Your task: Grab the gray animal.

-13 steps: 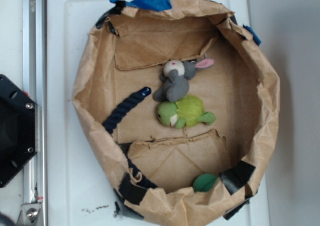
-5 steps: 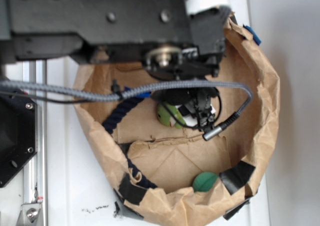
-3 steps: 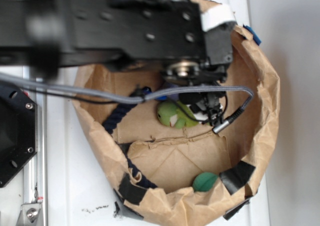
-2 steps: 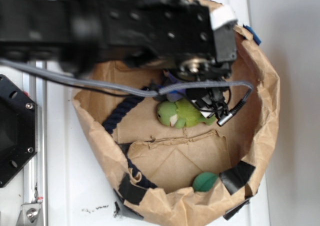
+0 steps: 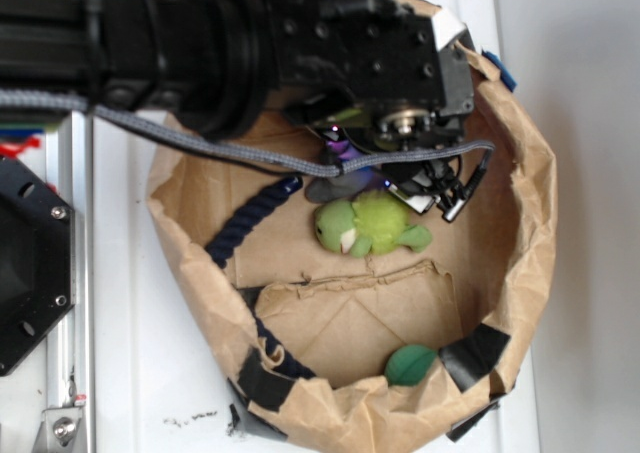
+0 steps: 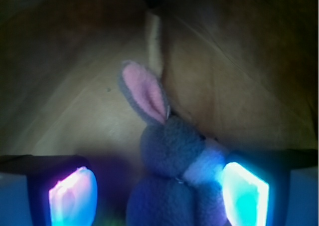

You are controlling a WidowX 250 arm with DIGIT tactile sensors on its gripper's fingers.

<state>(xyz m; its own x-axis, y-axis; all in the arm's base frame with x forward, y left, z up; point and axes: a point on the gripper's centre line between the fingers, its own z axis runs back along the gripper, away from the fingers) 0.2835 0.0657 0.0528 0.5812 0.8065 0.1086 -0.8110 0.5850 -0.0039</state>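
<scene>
The gray animal (image 6: 172,151) fills the lower middle of the wrist view: a gray plush bunny with a pink-lined ear (image 6: 144,94) pointing up and a pale face patch on its right side. My gripper (image 6: 159,196) is open around it. The right pad (image 6: 245,193) touches the bunny's face side, while a gap separates it from the left pad (image 6: 73,198). In the exterior view my black arm (image 5: 330,43) reaches over the paper bag and hides most of the bunny. The paper floor lies behind the bunny.
A lime-green plush turtle (image 5: 370,223) lies just below the arm's wrist. A dark blue rope (image 5: 250,218) rests to the left, and a small green object (image 5: 410,365) sits at the front. The crumpled brown paper wall (image 5: 535,203) rings everything. A black base (image 5: 30,263) stands at the left.
The arm came in over the bag, then shifted slightly up the picture, staying above the bunny. The turtle now shows fully and the bunny is mostly covered in the exterior view.
</scene>
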